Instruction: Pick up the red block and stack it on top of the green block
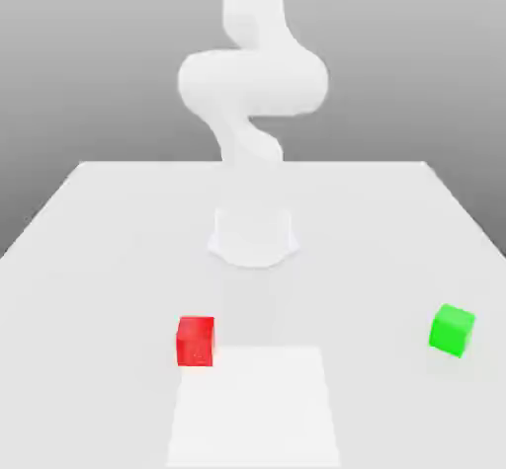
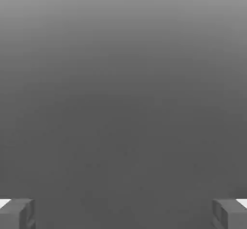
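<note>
Hand view: my two fingertips (image 2: 17,213) sit at opposite edges of the picture, grey pads spread wide apart, released, with nothing between them. My gripper (image 2: 123,214) faces a plain grey backdrop that runs lighter at one end and darker at the other; no block and no table surface lies between the pads.

Moving outward to the exterior view, my arm (image 1: 253,82) rises white from its round base (image 1: 254,238), which stands on the table (image 1: 99,220) at about the middle, toward the far side. The arm bends in a thick curl above the base and its upper part runs out of the top of the picture.

The red block (image 1: 196,341) rests flat on the table on the near side, a little to the exterior view's left of the base and well apart from it. Just beside it, touching its near right corner as seen from this camera, lies a paler square patch (image 1: 255,408) on the tabletop that stretches toward the near edge.

The green block (image 1: 452,330) sits on the table far over at the exterior view's right, about as near as the red block, turned slightly so one corner points toward the camera. The two blocks are well apart, with the pale patch between them. Both stand alone on the surface, untouched.
</note>
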